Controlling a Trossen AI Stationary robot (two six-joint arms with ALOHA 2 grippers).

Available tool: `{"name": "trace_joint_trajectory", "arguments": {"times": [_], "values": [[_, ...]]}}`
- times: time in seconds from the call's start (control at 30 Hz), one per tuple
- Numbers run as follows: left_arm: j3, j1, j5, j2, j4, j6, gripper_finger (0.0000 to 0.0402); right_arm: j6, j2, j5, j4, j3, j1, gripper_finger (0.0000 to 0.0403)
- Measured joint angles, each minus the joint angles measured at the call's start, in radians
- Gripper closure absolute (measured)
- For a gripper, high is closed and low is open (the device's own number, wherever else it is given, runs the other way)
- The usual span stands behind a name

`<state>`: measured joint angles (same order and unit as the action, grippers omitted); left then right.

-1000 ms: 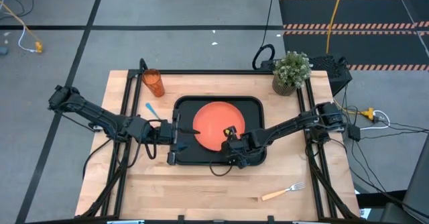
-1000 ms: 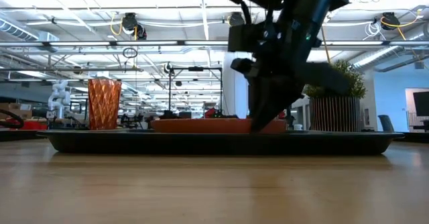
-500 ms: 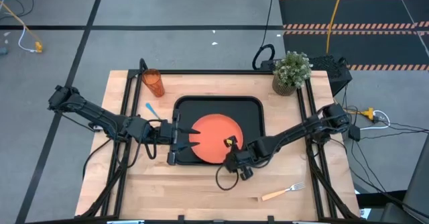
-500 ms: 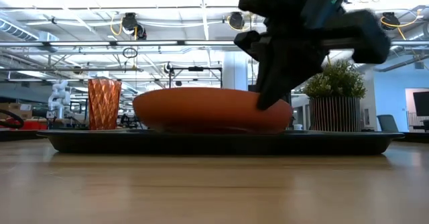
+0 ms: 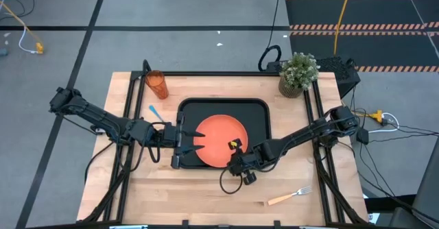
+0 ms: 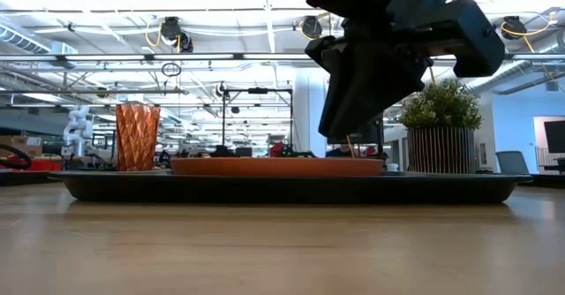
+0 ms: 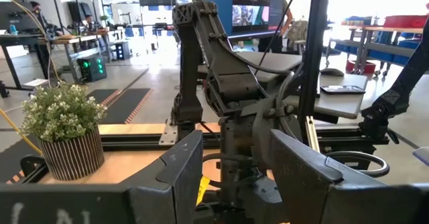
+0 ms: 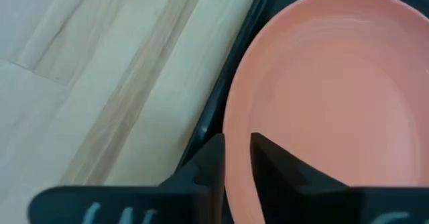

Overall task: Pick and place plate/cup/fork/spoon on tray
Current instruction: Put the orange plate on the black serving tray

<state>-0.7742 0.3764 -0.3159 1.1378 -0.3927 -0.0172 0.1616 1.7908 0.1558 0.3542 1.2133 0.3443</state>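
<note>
Right wrist view — right gripper [image 8: 236, 158] fingers straddle the plate [image 8: 322, 96] rim, seemingly loosened; left gripper [image 5: 184, 138] parted.

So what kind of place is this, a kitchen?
More likely a robotics lab or workshop: two robot arms over a wooden table, exposed ceiling ducts and lights, workbenches behind.

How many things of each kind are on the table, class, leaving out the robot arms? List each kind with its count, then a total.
Tray: 1
Plate: 1
Cup: 1
Spoon: 1
Fork: 1
Potted plant: 1
Total: 6
</note>
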Motion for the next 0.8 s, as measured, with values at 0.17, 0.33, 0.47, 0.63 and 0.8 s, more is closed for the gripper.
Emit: {"name": "trace_joint_trajectory", "arguments": {"times": [0.17,0.33,0.47,0.63,0.8], "values": [[0.0,0.0,0.0,0.0,0.001,0.0,0.0229,0.0,0.0,0.033,0.0,0.0,0.0,0.0299],[0.0,0.0,0.0,0.0,0.008,0.001,0.0229,0.017,-0.012,0.177,0.023,0.0,0.0,0.0273],[-0.001,0.0,0.0,0.0,0.012,0.004,0.0229,-0.004,-0.046,0.245,0.042,0.001,-0.02,0.0265],[-0.001,0.0,0.0,0.0,0.023,0.013,0.0229,-0.068,-0.081,0.189,0.057,0.001,-0.057,0.0264],[-0.001,0.0,0.0,0.0,0.024,0.018,0.0229,-0.114,-0.085,-0.109,0.085,0.001,-0.069,0.0264]]}}
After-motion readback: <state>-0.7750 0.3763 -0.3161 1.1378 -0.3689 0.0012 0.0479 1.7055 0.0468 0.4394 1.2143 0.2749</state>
